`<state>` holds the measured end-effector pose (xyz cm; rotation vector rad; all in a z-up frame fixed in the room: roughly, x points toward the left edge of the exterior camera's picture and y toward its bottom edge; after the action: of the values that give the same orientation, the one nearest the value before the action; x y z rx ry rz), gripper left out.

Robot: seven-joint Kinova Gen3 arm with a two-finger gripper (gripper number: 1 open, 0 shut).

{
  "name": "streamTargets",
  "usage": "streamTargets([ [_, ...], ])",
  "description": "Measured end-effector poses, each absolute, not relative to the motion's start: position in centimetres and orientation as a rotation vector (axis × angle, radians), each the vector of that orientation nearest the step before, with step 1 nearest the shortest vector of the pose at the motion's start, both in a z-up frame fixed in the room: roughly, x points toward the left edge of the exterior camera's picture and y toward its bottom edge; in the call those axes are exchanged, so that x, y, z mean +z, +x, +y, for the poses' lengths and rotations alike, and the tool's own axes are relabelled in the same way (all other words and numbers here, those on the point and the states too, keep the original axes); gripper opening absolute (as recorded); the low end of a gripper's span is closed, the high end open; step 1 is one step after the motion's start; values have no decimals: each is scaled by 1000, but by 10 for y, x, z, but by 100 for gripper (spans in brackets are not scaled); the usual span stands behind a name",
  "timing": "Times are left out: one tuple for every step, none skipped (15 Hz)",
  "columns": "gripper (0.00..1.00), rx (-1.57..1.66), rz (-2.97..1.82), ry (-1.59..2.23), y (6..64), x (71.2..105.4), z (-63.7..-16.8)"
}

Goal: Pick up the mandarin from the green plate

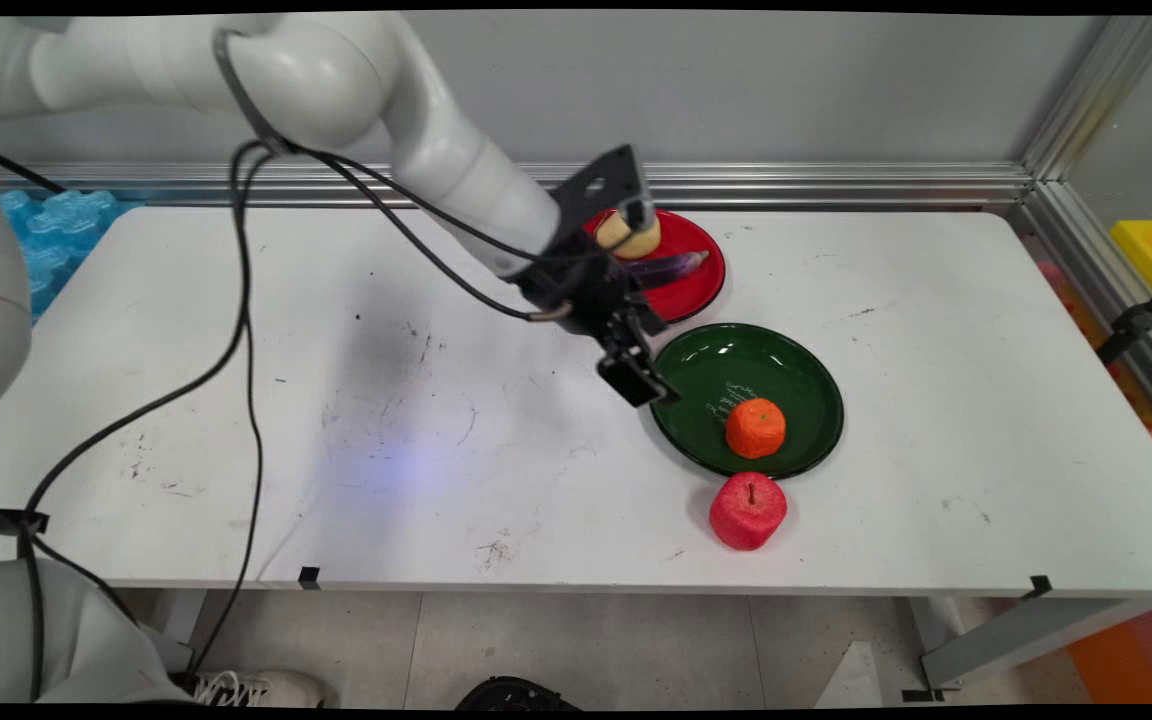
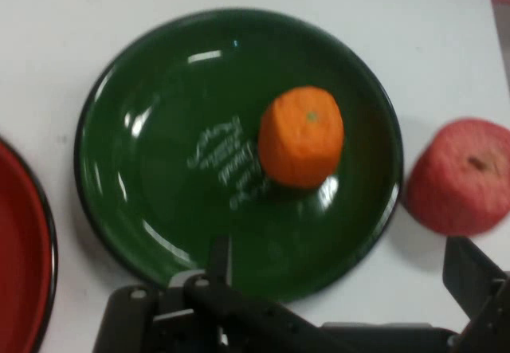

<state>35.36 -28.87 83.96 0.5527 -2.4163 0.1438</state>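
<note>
A dark green plate (image 1: 701, 352) (image 2: 143, 130) lies right of the table's middle, with an orange (image 1: 755, 427) (image 2: 301, 136) on its near part. On the table just in front of that plate sits a red apple (image 1: 747, 511) (image 2: 462, 176). My gripper (image 1: 646, 385) (image 2: 339, 249) hangs over the green plate's left rim, open, with nothing held between its fingers. Behind it a red plate (image 1: 698, 290) (image 2: 20, 249) carries a yellowish fruit (image 1: 633, 236) and a purple eggplant (image 1: 674, 266), both partly hidden by my wrist.
Black cables hang from the arm over the table's left half. Blue foam pieces (image 1: 56, 225) lie beyond the back left corner. An aluminium rail (image 1: 836, 185) runs along the back and right sides, and a yellow box (image 1: 1151, 250) stands outside it on the right.
</note>
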Motion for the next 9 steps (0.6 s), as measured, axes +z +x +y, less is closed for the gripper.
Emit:
streamTargets([
  [100,161,-2410,545,346,833,-291],
  [100,176,-2405,539,339,828,-293],
  [100,193,-2398,532,332,821,-295],
  [100,208,-2393,526,325,815,-297],
  [100,219,-2389,522,319,809,-298],
  [100,230,-2384,518,313,803,-299],
  [100,240,-2381,514,307,796,-300],
  [100,247,-2379,512,302,791,-300],
  [100,255,-2376,511,297,785,-301],
])
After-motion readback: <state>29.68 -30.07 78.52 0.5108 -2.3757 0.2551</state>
